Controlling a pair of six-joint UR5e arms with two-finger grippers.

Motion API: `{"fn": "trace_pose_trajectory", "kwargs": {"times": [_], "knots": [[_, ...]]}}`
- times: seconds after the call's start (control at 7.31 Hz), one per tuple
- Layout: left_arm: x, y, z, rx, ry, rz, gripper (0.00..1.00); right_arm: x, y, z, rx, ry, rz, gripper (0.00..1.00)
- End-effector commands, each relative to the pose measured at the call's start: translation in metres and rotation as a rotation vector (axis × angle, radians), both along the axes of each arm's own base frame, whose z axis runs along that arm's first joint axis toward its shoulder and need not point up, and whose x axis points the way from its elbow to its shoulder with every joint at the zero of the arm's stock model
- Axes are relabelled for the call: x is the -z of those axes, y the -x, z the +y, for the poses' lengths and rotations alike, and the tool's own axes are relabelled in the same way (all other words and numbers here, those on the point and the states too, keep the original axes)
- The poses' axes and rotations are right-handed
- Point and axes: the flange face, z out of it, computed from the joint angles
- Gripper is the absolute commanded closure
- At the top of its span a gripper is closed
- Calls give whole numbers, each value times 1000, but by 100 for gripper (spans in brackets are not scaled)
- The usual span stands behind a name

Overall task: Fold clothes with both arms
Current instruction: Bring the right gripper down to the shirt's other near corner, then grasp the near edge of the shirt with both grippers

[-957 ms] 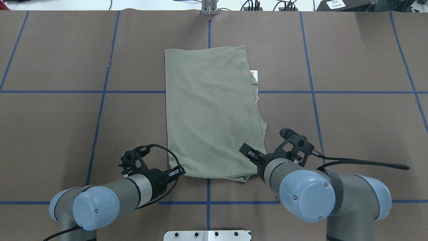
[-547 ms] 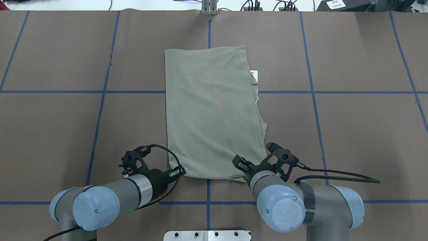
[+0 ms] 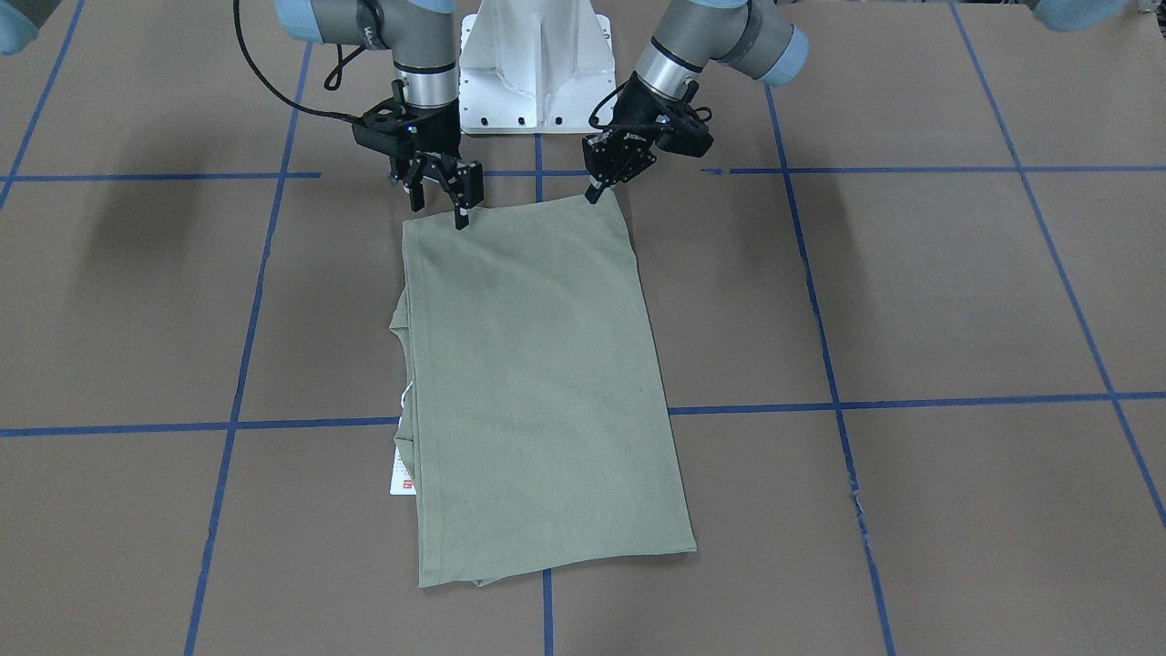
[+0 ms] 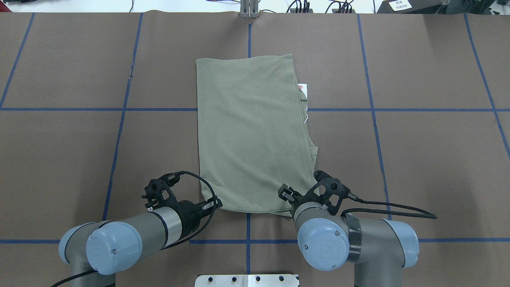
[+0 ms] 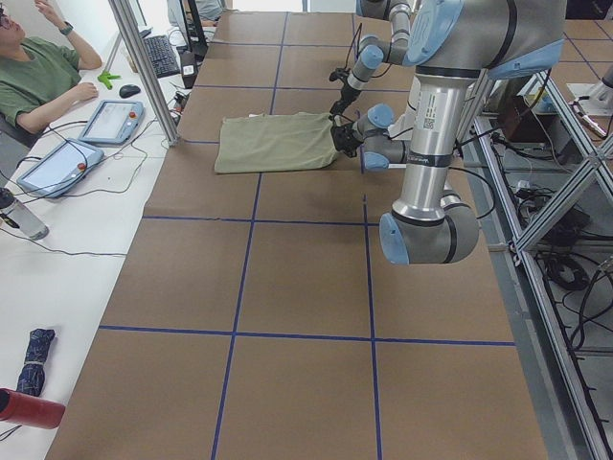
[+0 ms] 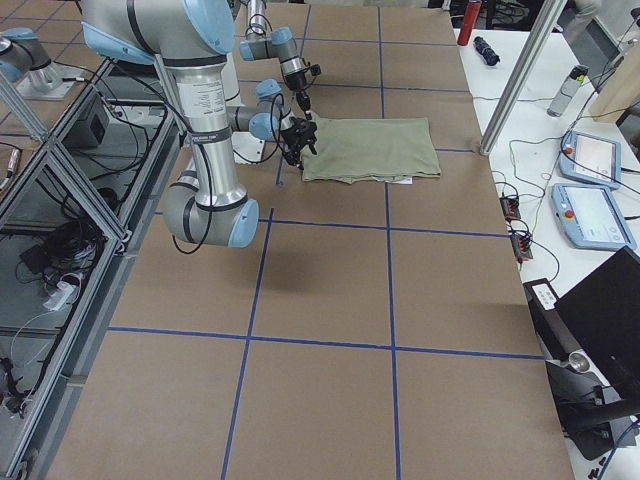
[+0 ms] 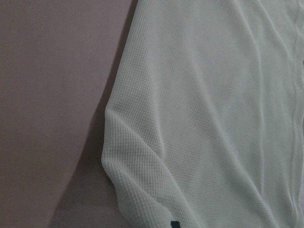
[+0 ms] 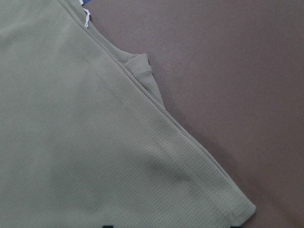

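The sage-green shirt point(image 4: 253, 135) lies folded into a long rectangle in the middle of the table and also shows in the front view point(image 3: 537, 383). Its white hang tag point(image 4: 303, 88) sticks out at the right edge. My left gripper point(image 3: 592, 193) is at the near left corner, its fingers pinched together on the hem; the left wrist view shows the bunched corner point(image 7: 137, 161). My right gripper point(image 3: 439, 208) is open, its fingers spread over the near right corner point(image 8: 228, 199). Both grippers sit low at the shirt's near edge.
The white pedestal base point(image 3: 537, 64) stands just behind the grippers. Blue tape lines point(image 4: 119, 131) grid the brown table cover. An operator point(image 5: 38, 72) and teach pendants point(image 5: 110, 120) are at the far side table.
My right arm has come down, lowering its gripper over the shirt's near right corner. The left arm and shirt have not moved.
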Motion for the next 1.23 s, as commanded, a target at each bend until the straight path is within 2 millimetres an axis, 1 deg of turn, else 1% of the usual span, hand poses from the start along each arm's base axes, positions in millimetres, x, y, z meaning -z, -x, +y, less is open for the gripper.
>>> {"fn": "trace_pose_trajectory", "kwargs": {"times": [0.0,0.55,0.68,0.82,0.96,1.09], "knots": [[2,1,0,0,1,5,100,-7,5,-6,-9,2,14,14],[5,3,0,0,-1,10,100,-10,10,-4,-18,13,15,15],[4,3,0,0,-1,9,100,-5,11,-4,-31,23,0,27],[4,3,0,-1,1,9,100,0,13,-4,-53,41,-22,51],[4,3,0,-1,1,9,100,-1,20,-5,-53,42,-16,56],[4,3,0,-2,-1,9,100,-2,27,-6,-54,44,-9,57]]}}
